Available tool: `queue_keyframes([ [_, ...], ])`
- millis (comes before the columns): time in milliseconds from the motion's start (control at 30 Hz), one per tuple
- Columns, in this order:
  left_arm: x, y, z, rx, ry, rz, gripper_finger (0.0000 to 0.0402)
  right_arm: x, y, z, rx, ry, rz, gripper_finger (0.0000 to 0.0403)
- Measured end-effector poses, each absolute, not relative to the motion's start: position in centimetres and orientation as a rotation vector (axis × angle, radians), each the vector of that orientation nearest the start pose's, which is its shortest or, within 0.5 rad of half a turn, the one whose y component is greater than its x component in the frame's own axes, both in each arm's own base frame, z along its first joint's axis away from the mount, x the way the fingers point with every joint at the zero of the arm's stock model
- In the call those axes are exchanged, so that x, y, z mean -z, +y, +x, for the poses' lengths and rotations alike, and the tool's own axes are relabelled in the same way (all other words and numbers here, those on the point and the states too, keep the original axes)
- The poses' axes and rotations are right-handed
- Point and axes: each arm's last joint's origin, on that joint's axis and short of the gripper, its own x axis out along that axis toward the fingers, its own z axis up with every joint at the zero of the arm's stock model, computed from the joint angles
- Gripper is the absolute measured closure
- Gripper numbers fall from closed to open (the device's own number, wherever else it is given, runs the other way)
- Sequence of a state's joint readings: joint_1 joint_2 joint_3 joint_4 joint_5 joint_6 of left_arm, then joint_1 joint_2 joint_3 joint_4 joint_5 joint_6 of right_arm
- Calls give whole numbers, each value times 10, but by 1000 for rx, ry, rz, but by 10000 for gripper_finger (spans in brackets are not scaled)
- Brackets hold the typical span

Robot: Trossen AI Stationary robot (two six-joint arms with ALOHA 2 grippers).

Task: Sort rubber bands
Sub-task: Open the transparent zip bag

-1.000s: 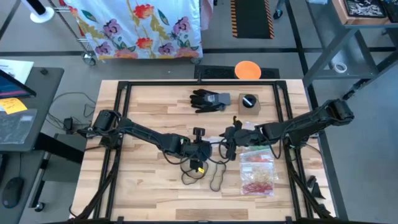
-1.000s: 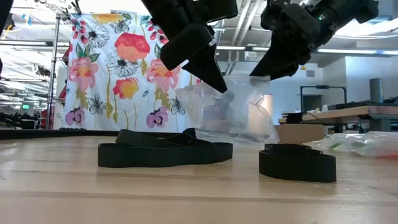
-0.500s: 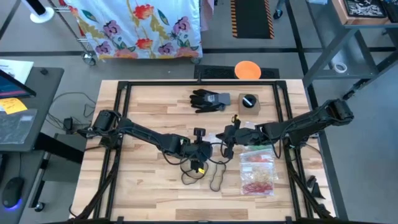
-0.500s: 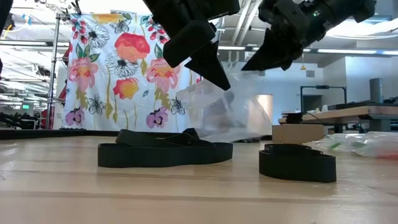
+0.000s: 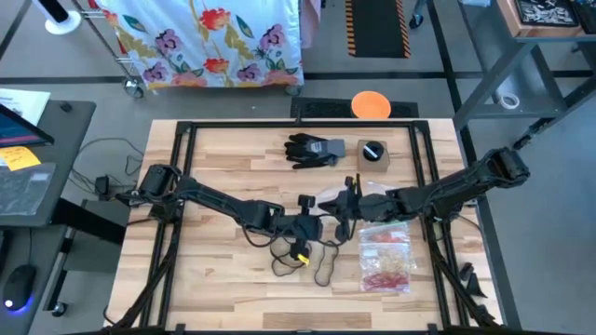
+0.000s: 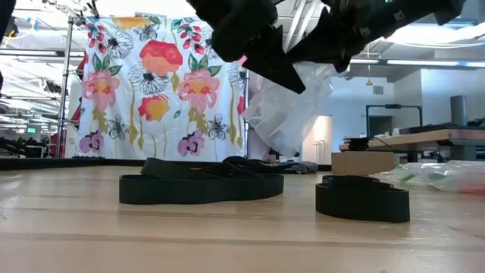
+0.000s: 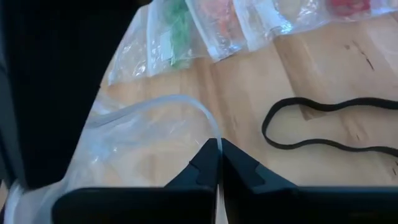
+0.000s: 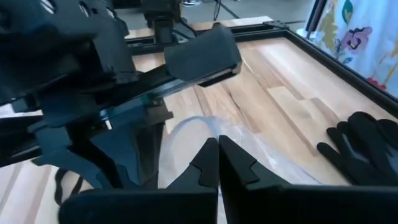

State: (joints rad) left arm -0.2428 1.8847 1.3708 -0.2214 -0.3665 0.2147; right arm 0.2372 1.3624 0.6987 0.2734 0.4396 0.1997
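Both grippers — left gripper [image 5: 319, 223] and right gripper [image 5: 343, 211] — pinched one clear bag [image 6: 292, 106], lifted above the table [image 5: 223, 158] near the black glove [image 5: 314, 149]; rubber bands [image 5: 385, 265] lay bagged just right of them.

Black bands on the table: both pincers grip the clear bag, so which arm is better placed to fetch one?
Left, probably. The left pincer sits nearest the black bands, and its wrist view shows one close by. The right pincer is farther off and could hold the clear bag alone.
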Motion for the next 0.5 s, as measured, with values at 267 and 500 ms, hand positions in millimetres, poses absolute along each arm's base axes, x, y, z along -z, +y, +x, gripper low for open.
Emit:
queue_keyframes([
  [267, -221, -88, 403, -106, 735, 370, 319, -219, 44, 275, 321, 389, 26, 403],
  [500, -229, -94, 399, -145, 733, 329, 221, -224, 36, 266, 399, 422, -1, 403],
])
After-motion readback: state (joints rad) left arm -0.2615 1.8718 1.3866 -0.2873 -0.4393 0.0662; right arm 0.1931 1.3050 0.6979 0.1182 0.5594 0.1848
